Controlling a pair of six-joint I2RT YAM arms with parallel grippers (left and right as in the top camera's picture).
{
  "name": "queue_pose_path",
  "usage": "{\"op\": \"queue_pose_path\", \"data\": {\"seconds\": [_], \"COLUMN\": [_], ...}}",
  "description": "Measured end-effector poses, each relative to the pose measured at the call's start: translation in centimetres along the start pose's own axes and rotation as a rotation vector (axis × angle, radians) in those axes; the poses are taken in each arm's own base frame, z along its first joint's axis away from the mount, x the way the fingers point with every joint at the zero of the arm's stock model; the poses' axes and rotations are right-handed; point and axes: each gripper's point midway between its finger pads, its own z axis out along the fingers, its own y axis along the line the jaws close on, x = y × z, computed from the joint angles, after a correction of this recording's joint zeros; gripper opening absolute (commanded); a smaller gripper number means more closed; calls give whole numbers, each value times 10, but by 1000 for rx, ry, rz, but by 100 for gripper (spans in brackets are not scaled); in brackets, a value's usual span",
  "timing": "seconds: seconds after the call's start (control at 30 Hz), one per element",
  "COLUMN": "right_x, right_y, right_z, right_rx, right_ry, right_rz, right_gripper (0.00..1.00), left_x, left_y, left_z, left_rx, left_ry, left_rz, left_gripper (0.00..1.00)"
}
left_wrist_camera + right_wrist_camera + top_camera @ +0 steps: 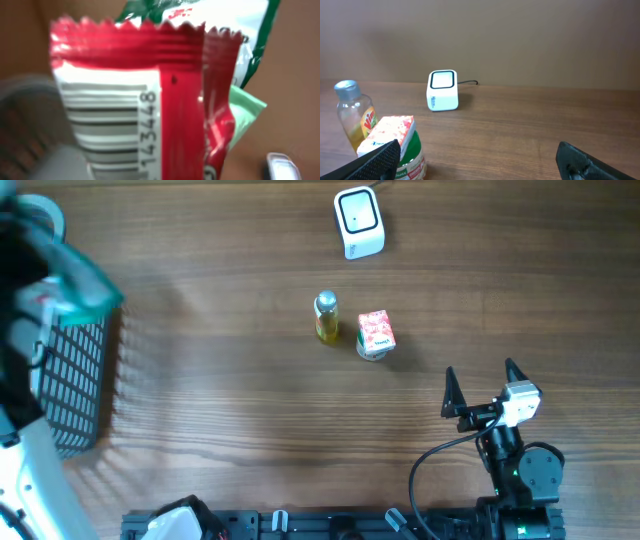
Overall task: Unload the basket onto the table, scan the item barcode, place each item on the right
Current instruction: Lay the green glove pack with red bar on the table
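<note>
Left wrist view is showing the red packet (pixel 150 100) pinched in the shut left jaws, seemingly over the basket (pixel 75 380), barcode (pixel 107 125) facing the lens. It is looking light, crinkly and slippery, so gripping its crimped seam, clear of the bars, is looking safest. Right jaws are gaping.

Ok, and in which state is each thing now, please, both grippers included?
red packet: held close to the left wrist camera, barcode showing.
left gripper: shut, seemingly on the red packet.
right gripper: open, empty.
bottle: upright, capped.
carton: lying on a round tub.
scanner: standing on the table, untouched.
basket: at the left table edge, contents hidden.
</note>
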Motion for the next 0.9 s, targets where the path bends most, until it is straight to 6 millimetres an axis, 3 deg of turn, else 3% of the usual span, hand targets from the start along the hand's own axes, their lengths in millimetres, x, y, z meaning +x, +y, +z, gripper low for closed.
{"op": "queue_pose_path", "data": {"seconds": [0.07, 0.13, 0.17, 0.27, 0.3, 0.37, 0.4, 0.47, 0.6, 0.7, 0.83, 0.9], "right_x": [0, 0, 0, 0, 0, 0, 0, 0, 0, 0, 0, 0], "right_y": [0, 0, 0, 0, 0, 0, 0, 0, 0, 0, 0, 0], "right_z": [0, 0, 0, 0, 0, 0, 0, 0, 0, 0, 0, 0], "right_rx": [0, 0, 0, 0, 0, 0, 0, 0, 0, 0, 0, 0], "right_ry": [1, 1, 2, 2, 2, 2, 2, 2, 2, 2, 2, 2], "right_rz": [0, 0, 0, 0, 0, 0, 0, 0, 0, 0, 0, 0], "right_gripper": [100, 100, 100, 100, 100, 100, 100, 100, 100, 100, 100, 100], "left_x": [68, 113, 149, 259, 303, 361, 375, 384, 406, 416, 413, 413], "left_y": [-52, -76, -91, -113, -118, -127, -135, -145, -157, -156, -147, -146], "left_z": [4, 13, 26, 69, 86, 102, 110, 115, 115, 110, 114, 113], "left_rx": [118, 157, 171, 167, 154, 151, 157, 170, 146, 131, 77, 71], "left_ry": [263, 427, 539, 824, 902, 985, 981, 959, 906, 915, 889, 895], "left_rz": [-12, 11, 40, 120, 161, 208, 214, 225, 299, 326, 351, 347], "left_gripper": [4, 4, 5, 5, 5, 7, 7, 9, 28, 27, 49, 73]}}
